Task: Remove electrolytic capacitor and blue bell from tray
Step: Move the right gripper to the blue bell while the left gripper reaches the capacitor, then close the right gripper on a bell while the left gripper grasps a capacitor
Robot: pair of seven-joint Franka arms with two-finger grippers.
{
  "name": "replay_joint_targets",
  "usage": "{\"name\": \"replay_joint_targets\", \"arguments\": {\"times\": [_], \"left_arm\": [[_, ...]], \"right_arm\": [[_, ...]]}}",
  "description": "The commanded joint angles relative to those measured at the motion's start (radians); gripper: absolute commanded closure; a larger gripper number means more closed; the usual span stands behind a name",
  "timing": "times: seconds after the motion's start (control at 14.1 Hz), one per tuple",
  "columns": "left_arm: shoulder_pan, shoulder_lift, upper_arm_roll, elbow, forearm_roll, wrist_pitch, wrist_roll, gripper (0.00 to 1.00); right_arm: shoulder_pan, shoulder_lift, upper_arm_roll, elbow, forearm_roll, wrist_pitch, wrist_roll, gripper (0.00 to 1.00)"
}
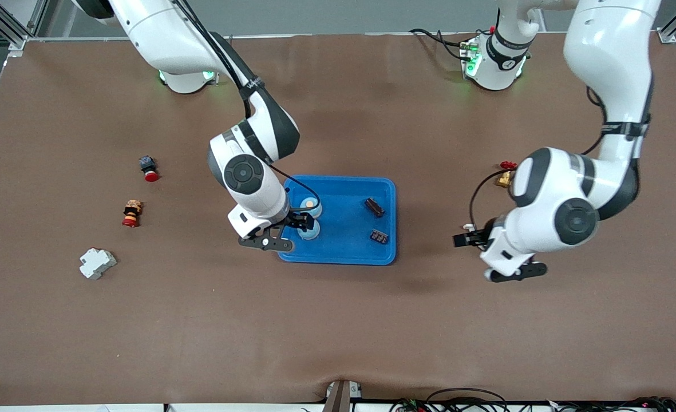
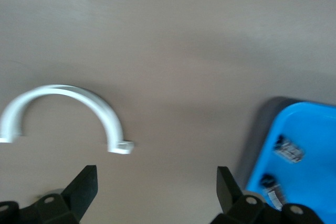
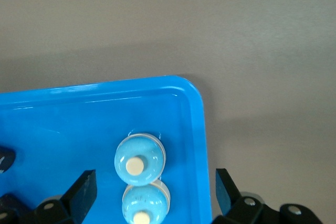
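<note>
Two light-blue bells with cream buttons point(image 1: 311, 205) point(image 1: 309, 230) stand side by side in the blue tray point(image 1: 343, 254), at its end toward the right arm. Two dark capacitors point(image 1: 374, 207) point(image 1: 379, 236) lie at the tray's other end. My right gripper point(image 1: 299, 221) hangs open over the bells. In the right wrist view its fingers straddle one bell point(image 3: 145, 203), with the second bell point(image 3: 140, 159) beside it and the gripper point(image 3: 153, 191) apart from both. My left gripper point(image 1: 467, 237) point(image 2: 156, 187) is open over bare table beside the tray, holding nothing. The tray corner point(image 2: 315, 129) shows both capacitors point(image 2: 289, 150).
A white half-ring clamp point(image 2: 68, 108) lies on the table under the left wrist. Toward the right arm's end lie a red-capped button point(image 1: 149, 167), a red and orange part point(image 1: 132, 213) and a white block point(image 1: 97, 262). Small red and brass parts point(image 1: 506, 174) sit by the left arm.
</note>
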State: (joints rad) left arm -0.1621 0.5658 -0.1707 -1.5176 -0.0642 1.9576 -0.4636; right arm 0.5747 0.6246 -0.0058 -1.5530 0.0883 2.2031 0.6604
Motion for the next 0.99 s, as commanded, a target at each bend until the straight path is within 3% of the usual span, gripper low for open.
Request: {"name": "replay_joint_targets", "arguments": {"times": [0.0,0.5,0.92], "left_arm": [[-0.083,0.060,0.008,0.025,-0.022,0.067,-0.143,0.00],[-0.217,0.140,0.016,0.027,-0.011,0.266,-0.603,0.00],[-0.264,0.195,0.019,0.030,-0.009,0.345,-0.788,0.20]], "right_arm": [[0.017,0.040,-0.010,0.043,-0.007,0.017,0.011,0.00],[0.025,0.098,-0.010,0.070,-0.007,0.047,0.002,0.00],[0.040,0.147,-0.010,0.105,-0.007,0.050,-0.002,0.00]]}}
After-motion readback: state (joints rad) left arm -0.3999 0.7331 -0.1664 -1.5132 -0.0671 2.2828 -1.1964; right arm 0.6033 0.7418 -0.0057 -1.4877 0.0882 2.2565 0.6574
